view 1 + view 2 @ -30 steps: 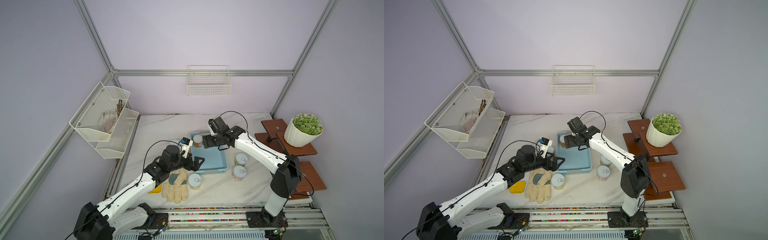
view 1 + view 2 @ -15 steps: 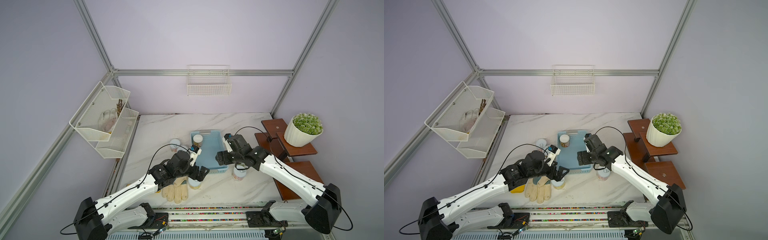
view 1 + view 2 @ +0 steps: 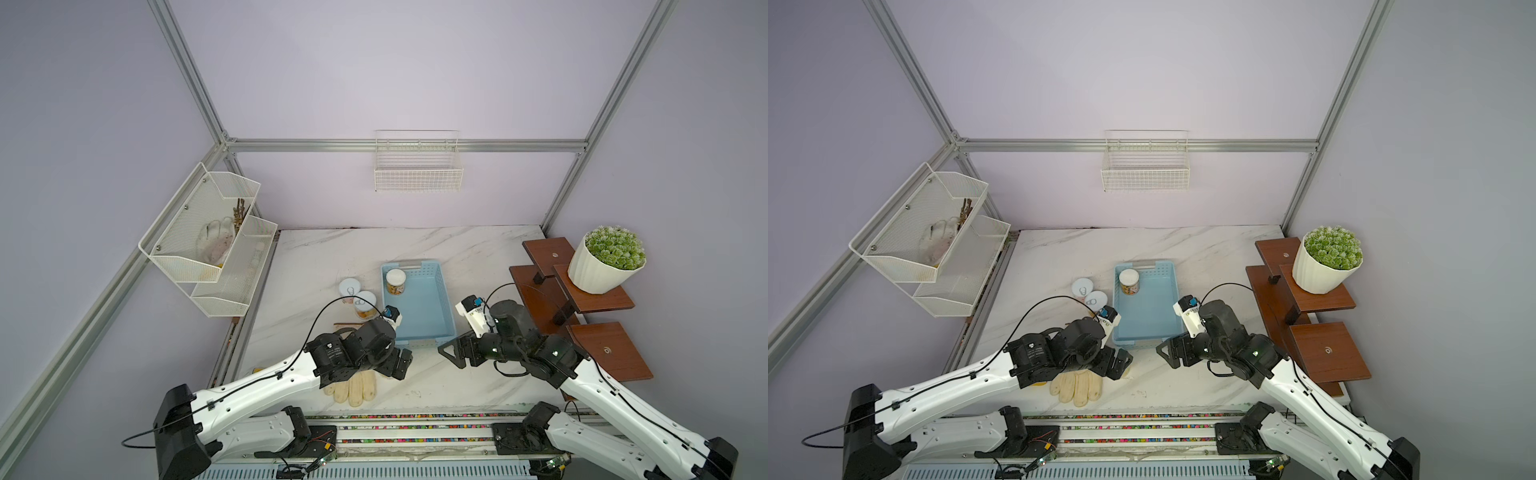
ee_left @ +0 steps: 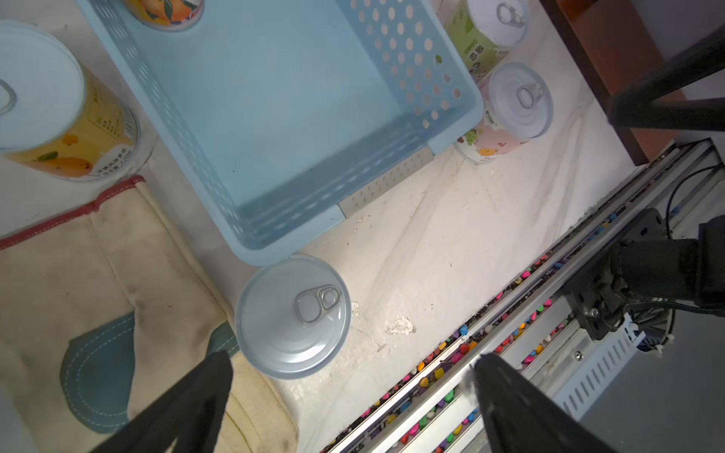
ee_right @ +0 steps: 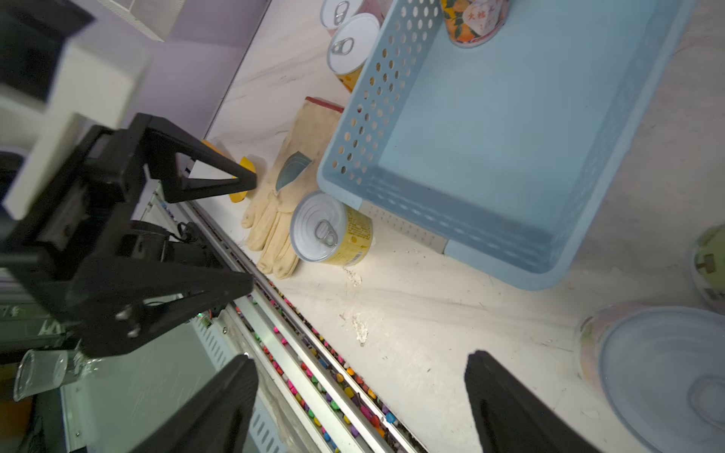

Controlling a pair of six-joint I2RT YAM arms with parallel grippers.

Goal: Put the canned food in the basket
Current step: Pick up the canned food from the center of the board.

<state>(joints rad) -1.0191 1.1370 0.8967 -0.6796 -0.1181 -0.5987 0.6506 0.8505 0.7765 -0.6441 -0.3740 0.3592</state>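
White marble tabletop is lying under the left gripper, hanging wide open and empty near a yellow tin beside the blue basket. The right gripper is hovering open and empty close to a pink tin; one orange-labelled tin is standing inside the basket.

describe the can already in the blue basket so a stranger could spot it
On the white marble table, find the light blue basket. In its far corner on the robot's left stands one tin with an orange fruit label. Unlike the two tins just outside that wall, it sits inside the basket.
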